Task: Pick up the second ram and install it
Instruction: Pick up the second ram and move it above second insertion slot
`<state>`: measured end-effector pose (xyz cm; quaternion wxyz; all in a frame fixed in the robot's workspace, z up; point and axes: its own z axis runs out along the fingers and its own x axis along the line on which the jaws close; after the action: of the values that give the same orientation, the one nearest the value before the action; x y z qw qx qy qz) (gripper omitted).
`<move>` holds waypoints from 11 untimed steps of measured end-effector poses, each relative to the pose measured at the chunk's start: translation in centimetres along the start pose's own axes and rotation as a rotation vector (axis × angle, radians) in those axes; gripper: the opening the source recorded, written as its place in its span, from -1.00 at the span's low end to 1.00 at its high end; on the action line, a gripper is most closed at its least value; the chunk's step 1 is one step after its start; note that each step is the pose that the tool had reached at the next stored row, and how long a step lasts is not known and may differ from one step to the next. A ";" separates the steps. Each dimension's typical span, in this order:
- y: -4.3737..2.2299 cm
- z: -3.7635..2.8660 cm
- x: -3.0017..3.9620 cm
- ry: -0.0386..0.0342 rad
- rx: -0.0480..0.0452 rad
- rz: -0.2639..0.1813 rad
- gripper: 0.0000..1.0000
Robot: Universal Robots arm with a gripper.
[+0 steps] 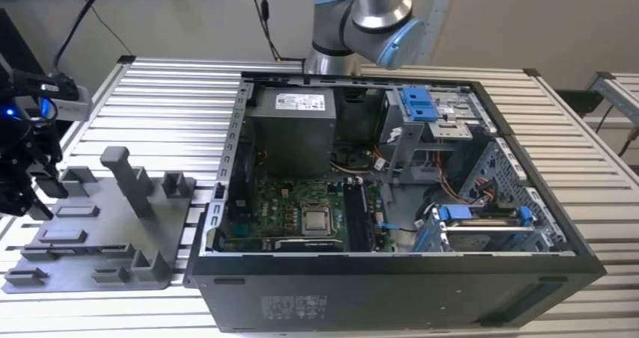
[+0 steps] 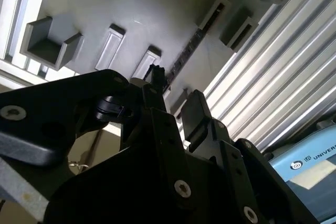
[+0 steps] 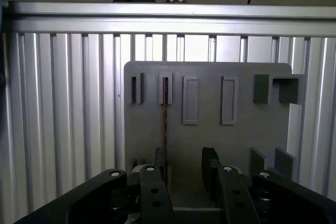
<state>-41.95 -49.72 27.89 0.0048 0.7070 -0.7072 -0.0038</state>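
Fingers of the gripper stand part open and empty over the holder tray; the second ram stands on edge in a tray slot, in line with one finger, not gripped. Pick-up and install both undone; open computer case sits at 3 o'clock of the tray in the exterior view, its wall between.

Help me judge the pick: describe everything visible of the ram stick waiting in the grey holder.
The second ram shows edge-on as a thin, dark, straight strip, set on its edge in the grey holder. One end sits inside a raised slotted guide; the other runs in under the open hand, close beside one finger. Whether that finger touches it cannot be told. In the second wrist view its top edge looks uneven.
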 end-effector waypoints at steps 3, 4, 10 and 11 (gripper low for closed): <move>0.04 0.35 0.02 0.0000 0.0000 -0.002 -0.16; 0.05 0.47 0.04 0.0000 0.0000 -0.002 -0.16; 0.12 1.27 0.12 0.0001 0.0000 -0.006 -0.16; 0.13 1.39 0.13 0.0001 0.0000 -0.007 -0.16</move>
<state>-42.10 -49.85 26.50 0.0048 0.7093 -0.7048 -0.0037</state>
